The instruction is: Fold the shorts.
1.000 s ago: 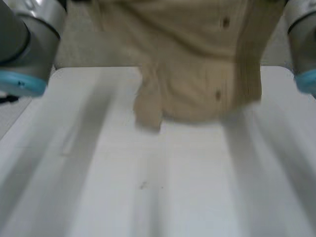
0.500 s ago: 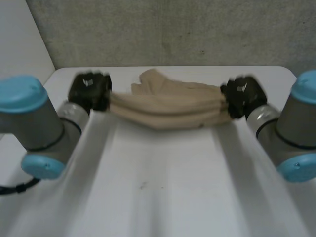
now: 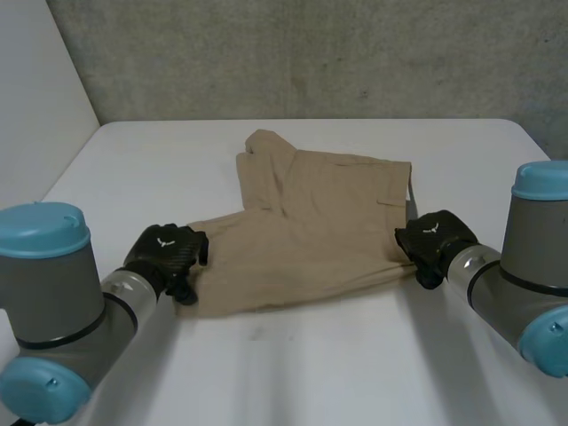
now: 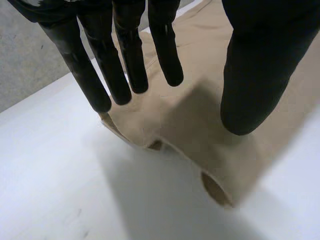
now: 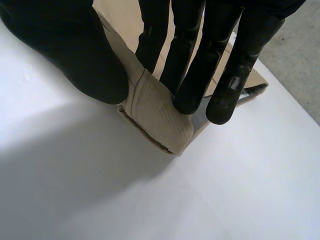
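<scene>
A white counter [image 3: 293, 373] fills most of the head view. Behind it a rough grey wall [image 3: 311, 53] runs across the top of the frame, with a paler, smooth wall [image 3: 35, 98] at the upper left.

The tan shorts [image 3: 311, 240] lie flat just above the middle of the frame, with a small flap sticking up at their top left. The left hand [image 3: 164, 253] is at their lower-left corner and the right hand [image 3: 430, 241] at their right edge.

In the left wrist view the left hand's fingers [image 4: 125, 65] are straight and spread from the thumb, above the corner of the cloth; whether they touch it is unclear. In the right wrist view the right hand's thumb and fingers [image 5: 190, 75] pinch a thick fold of the shorts' hem between them.

In the head view each hand covers the bit of cloth beneath it. The left arm [image 3: 53, 311] is cut off at the lower left of the frame, the right arm [image 3: 532, 275] at the right edge.

The shorts lie well in from the counter's side edges, but their top comes close to the far edge. Bare counter spreads across the lower frame between the arms, and a narrower strip runs behind the shorts to the far edge.
</scene>
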{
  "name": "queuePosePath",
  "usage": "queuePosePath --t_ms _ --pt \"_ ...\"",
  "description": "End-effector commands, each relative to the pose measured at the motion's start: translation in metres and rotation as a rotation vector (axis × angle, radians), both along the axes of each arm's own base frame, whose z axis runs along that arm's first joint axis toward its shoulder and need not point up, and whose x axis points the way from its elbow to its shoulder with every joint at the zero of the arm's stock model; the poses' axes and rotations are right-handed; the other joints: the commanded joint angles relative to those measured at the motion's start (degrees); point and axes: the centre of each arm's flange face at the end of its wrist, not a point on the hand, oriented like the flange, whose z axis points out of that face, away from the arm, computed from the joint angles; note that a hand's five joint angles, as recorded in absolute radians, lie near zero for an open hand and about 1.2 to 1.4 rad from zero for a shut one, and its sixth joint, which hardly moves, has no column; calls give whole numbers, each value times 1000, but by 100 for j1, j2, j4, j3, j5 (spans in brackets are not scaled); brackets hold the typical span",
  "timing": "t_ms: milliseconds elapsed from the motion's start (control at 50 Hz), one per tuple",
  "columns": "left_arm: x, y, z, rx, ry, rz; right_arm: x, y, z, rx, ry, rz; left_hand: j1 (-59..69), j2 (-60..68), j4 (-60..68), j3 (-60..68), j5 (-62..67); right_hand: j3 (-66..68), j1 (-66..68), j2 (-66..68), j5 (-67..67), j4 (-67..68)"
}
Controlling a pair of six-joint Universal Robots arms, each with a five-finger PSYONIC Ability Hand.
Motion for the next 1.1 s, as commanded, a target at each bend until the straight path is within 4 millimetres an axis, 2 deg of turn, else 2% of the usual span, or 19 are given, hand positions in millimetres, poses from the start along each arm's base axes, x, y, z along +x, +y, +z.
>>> queuePosePath --t_ms 20,160,240,420,620,700,780,800,900,1020,1100 --pt "2 2 10 -26 12 4 -3 -3 -6 4 -6 -16 68 -11 -21 -61 -26 1218 2481 1256 1325 1187" --pt "10 14 31 -77 36 11 -4 -3 -10 -11 -17 -24 186 106 96 57 91 1218 2481 1256 1325 1187" --pt "14 25 35 -86 40 11 -4 -4 -11 -14 -40 -38 537 458 448 408 443 1218 2481 1256 1325 1187" --pt "16 38 23 -37 21 -1 -3 0 -14 6 -58 -42 623 544 534 494 529 1218 2481 1256 1325 1187" --pt "14 35 -5 44 -15 1 -2 3 -16 13 -57 -38 724 645 634 595 629 1218 2481 1256 1325 1187" --pt "10 25 -15 44 -17 2 -3 3 -16 15 -56 -41 1445 1366 1356 1316 1351 1218 2481 1256 1325 1187" --pt "7 15 -25 51 -22 7 -3 3 -16 18 -55 -43 4313 4234 4224 4184 4219 1218 2481 1256 1325 1187" --pt "7 14 -25 53 -23 7 -3 3 -16 18 -54 -44 4322 4242 4232 4193 4227 1218 2481 1256 1325 1187" --pt "8 20 -21 63 -28 1 -4 3 -15 17 -53 -43 4322 4243 4232 4193 4227 1218 2481 1256 1325 1187" --pt "15 48 17 65 -28 -19 -5 14 -5 56 -3 -5 4322 4243 4232 4193 4227 1218 2481 1256 1325 1187" --pt "21 66 26 99 -52 -31 -9 27 4 96 80 46 4322 4243 4232 4193 4227 1218 2481 1256 1325 1187"
